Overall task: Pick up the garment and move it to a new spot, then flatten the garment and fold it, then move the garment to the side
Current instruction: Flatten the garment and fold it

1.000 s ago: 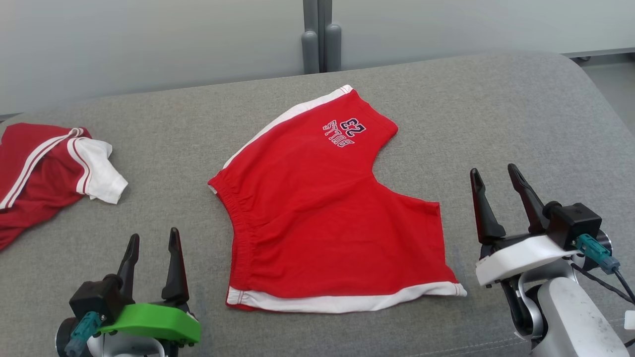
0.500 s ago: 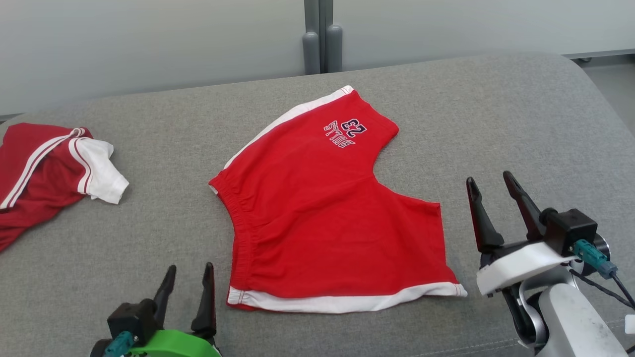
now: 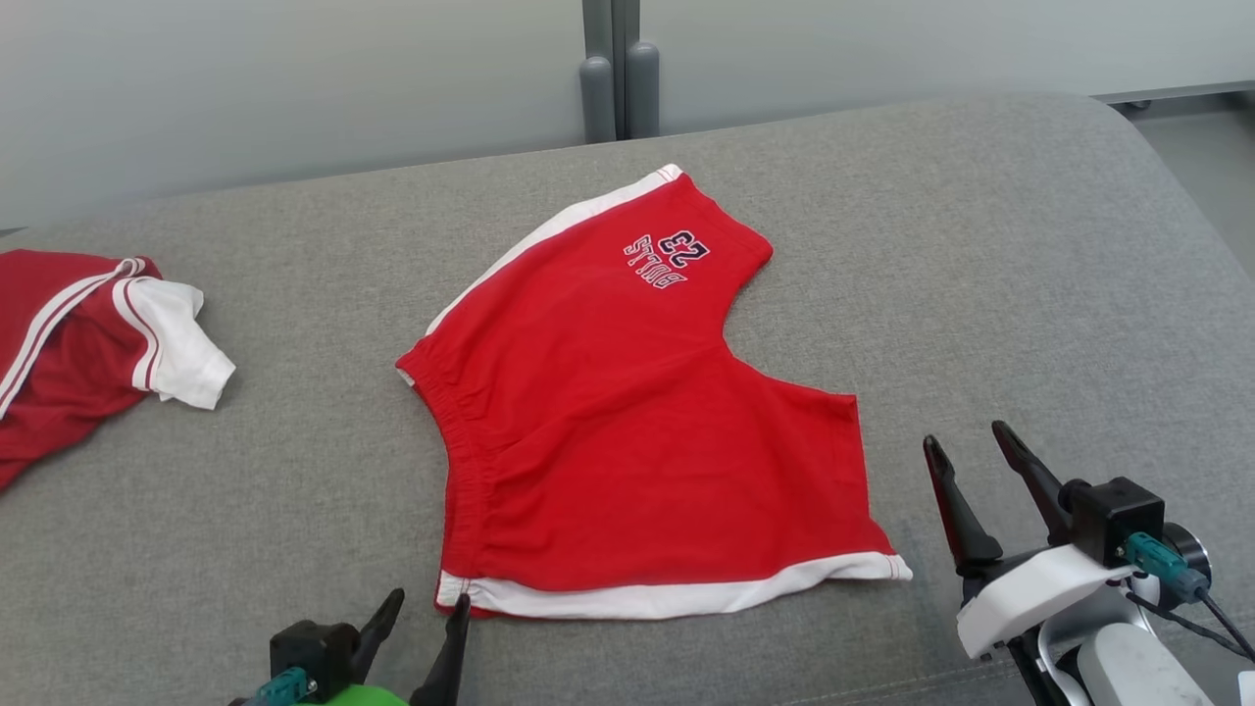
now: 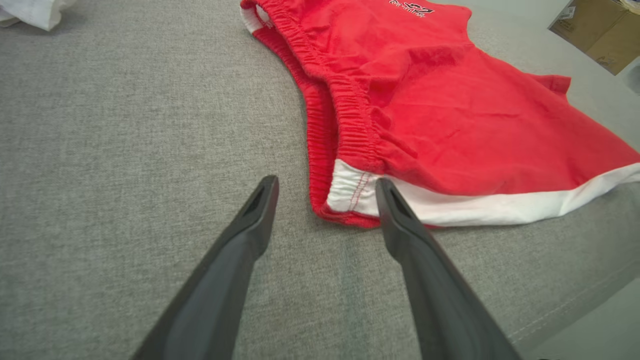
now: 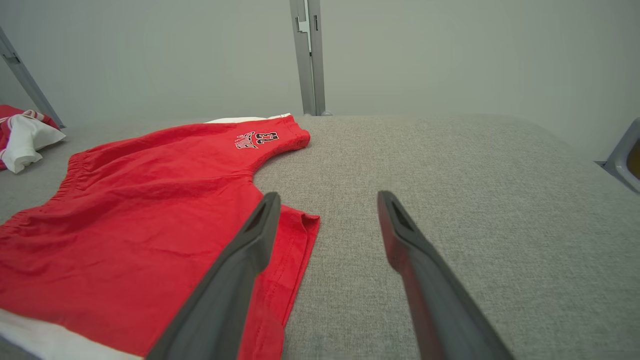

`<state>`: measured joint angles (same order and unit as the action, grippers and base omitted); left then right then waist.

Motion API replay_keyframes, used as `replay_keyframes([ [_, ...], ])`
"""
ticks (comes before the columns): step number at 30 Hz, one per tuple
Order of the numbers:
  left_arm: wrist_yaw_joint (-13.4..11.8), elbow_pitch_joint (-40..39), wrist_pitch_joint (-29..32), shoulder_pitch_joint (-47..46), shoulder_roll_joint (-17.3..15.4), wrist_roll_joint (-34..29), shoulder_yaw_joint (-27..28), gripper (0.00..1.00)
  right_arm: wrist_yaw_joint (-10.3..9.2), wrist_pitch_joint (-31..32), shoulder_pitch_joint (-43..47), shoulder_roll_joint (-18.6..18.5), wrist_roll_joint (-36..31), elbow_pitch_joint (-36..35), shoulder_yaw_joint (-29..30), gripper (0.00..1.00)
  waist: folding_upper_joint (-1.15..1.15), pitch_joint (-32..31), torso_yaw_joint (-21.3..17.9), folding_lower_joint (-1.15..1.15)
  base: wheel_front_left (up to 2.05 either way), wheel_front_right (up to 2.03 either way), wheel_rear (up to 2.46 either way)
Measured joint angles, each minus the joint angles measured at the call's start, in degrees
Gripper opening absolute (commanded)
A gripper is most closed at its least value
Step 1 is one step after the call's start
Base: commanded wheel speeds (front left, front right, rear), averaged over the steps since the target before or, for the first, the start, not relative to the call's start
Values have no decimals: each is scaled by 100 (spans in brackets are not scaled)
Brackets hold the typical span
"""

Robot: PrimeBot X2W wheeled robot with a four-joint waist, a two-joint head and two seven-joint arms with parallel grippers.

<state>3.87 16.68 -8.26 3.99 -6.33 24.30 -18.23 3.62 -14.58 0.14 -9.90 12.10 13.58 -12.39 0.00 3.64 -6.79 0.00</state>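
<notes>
Garment flat; L tool spread wide at waistband corner.

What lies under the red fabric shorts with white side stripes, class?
The red fabric shorts lie flat on the grey woven surface, which shows all around them. The patch directly beneath is covered, so whether anything else lies there cannot be seen.

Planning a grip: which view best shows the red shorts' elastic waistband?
Left wrist view: the red shorts' gathered elastic waistband is close, its ruching sharp. Head view shows it whole but smaller; right wrist view, a distant foreshortened edge.
</notes>
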Motion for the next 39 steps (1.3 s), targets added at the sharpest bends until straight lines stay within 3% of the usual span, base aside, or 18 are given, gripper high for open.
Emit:
replay_keyframes([
  [13, 124, 177, 70, -278, 1, 24, -81, 100, 74, 0, 65, 33, 0, 41, 41, 100, 0, 199, -175, 0, 0, 0, 0],
  [17, 174, 258, 71, -322, 2, 24, -201, 5, 102, 0, 81, 38, 1, 79, 51, 100, 0, 228, -180, 0, 0, 0, 0],
  [18, 175, 268, 71, -324, 3, 24, -221, 0, 110, 0, 97, 37, 0, 82, 53, 100, 0, 234, -180, 0, 0, 0, 0],
  [26, 224, 168, 69, -361, -27, 24, -344, 0, 152, 0, 213, -1, 3, 216, 78, 100, 0, 282, -164, 0, 0, 0, 0],
  [33, 243, 85, 3, -365, -58, 78, -372, 0, 291, 1, 615, 38, 157, 654, -291, 100, 0, 318, -89, 0, 0, 0, 0],
  [39, 269, 42, -78, -372, -59, 143, -312, 0, 294, 1, 614, 188, 259, 777, -497, 100, 0, 362, -8, 0, 0, 0, 0],
])
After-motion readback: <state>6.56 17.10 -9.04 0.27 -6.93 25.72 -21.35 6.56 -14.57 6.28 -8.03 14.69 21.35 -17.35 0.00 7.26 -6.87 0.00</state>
